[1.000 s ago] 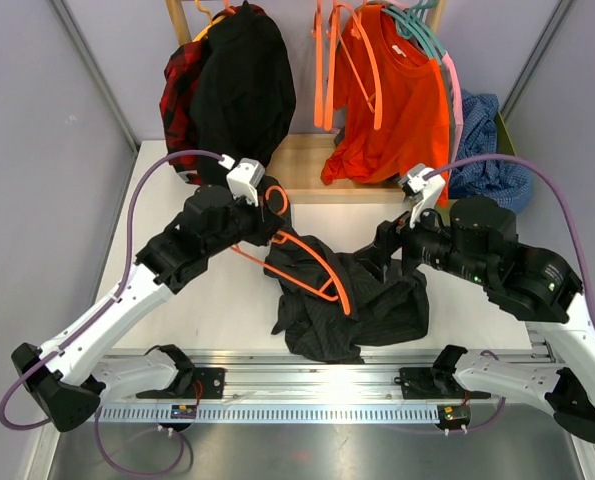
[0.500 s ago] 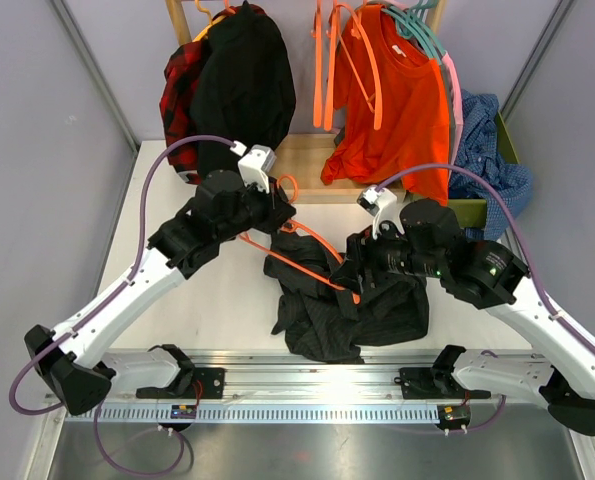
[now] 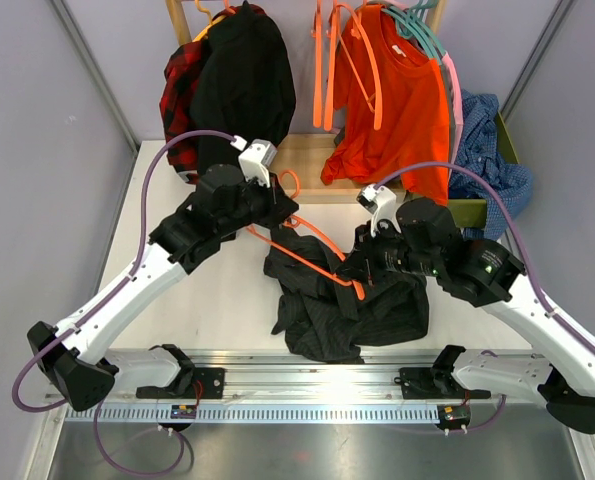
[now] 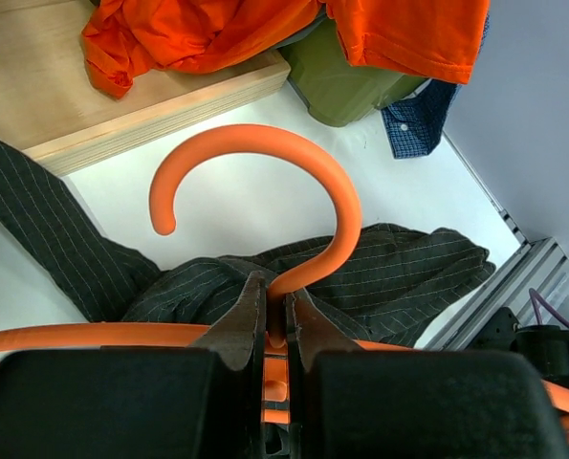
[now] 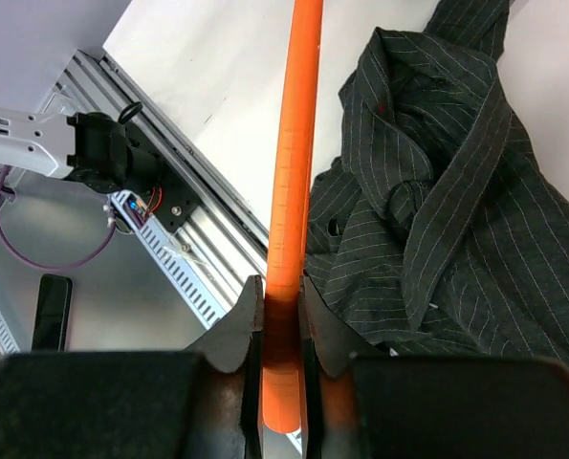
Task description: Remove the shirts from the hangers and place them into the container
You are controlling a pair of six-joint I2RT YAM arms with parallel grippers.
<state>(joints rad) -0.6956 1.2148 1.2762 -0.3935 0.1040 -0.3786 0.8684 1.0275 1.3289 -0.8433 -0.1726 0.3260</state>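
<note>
An orange hanger (image 3: 317, 248) hangs over the table, held at both ends. My left gripper (image 4: 277, 311) is shut on the neck just below its hook (image 4: 265, 143). My right gripper (image 5: 282, 316) is shut on one straight arm of the hanger (image 5: 298, 143). In the top view the left gripper (image 3: 282, 210) and right gripper (image 3: 355, 272) sit over the dark pinstriped shirt (image 3: 347, 320), which lies crumpled on the table with the hanger held above it. The olive-green container (image 3: 472, 210) stands at the back right and holds a blue checked shirt (image 3: 487, 150).
On the rack at the back hang an orange tee (image 3: 397, 100), a black shirt (image 3: 242, 80), a red-black plaid shirt (image 3: 182, 90) and bare orange hangers (image 3: 327, 70). The pale wooden rack base (image 3: 302, 165) lies behind the grippers. A metal rail (image 3: 307, 385) runs along the near edge.
My right gripper swung left to the hanger's arm and closed on it. The left arm lifted the hanger's hook a little toward the rack.
</note>
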